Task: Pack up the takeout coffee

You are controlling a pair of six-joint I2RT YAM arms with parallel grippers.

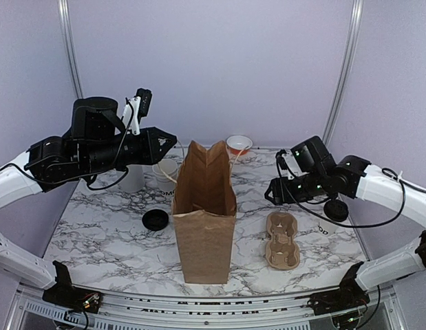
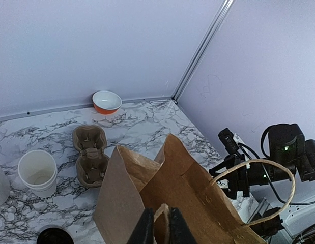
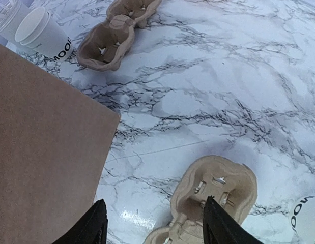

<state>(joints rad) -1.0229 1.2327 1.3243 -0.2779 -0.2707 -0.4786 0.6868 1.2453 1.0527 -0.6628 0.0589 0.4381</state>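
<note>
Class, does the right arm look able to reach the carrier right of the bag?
Probably yes: the right hand hangs open over that carrier, nothing between them, and the bag stands off to the side.

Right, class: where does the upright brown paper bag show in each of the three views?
Top external: the brown paper bag stands centre frame.
Left wrist: the bag fills bottom centre, mouth open.
Right wrist: the bag's flat side covers the left.
Shared landmark: the white marble tabletop.
</note>
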